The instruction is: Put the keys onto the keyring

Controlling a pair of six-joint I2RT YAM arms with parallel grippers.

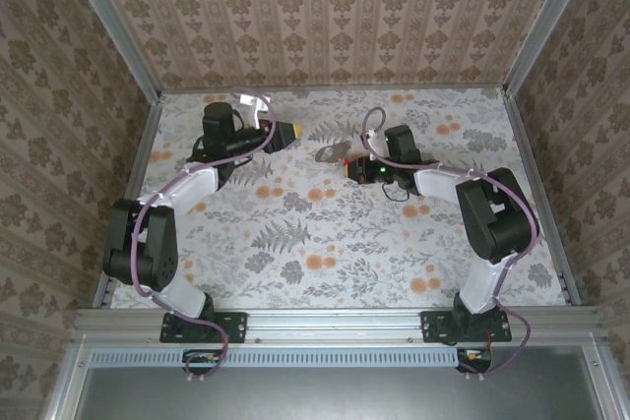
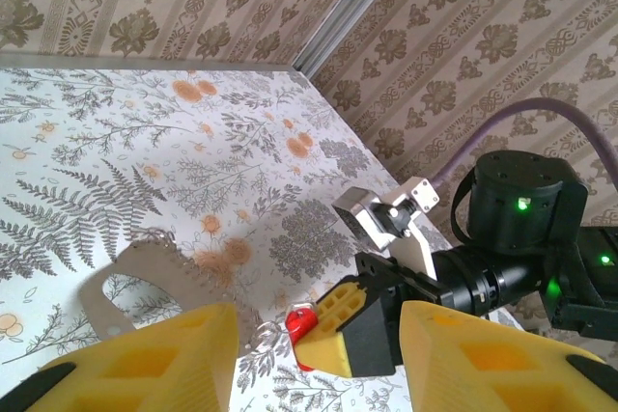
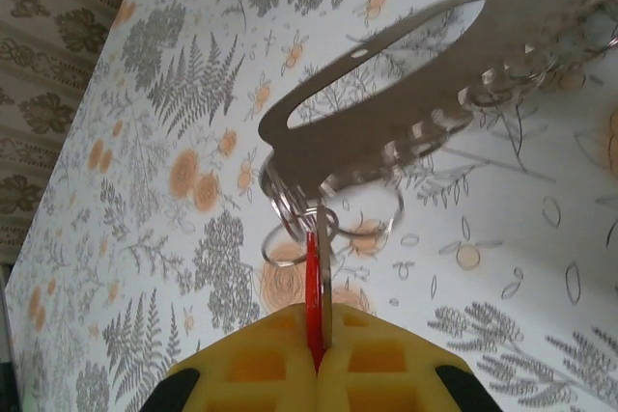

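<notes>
Pinching red key (image 3: 313, 277) with right end effector (image 3: 317, 349), blade at keyring (image 3: 386, 132); not visibly threaded yet. Holding left end effector (image 2: 317, 337) spread, empty.

Table (image 1: 295, 272) covered in pale fern-and-flower print with orange blooms. Three enclosure walls (image 1: 325, 7) papered in beige damask stripes. Aluminium rails (image 1: 335, 327) along near edge and corners; lighting even.

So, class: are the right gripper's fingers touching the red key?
Touching. The right wrist view shows the red key pinched edge-on between the closed yellow fingers, no gap.
</notes>
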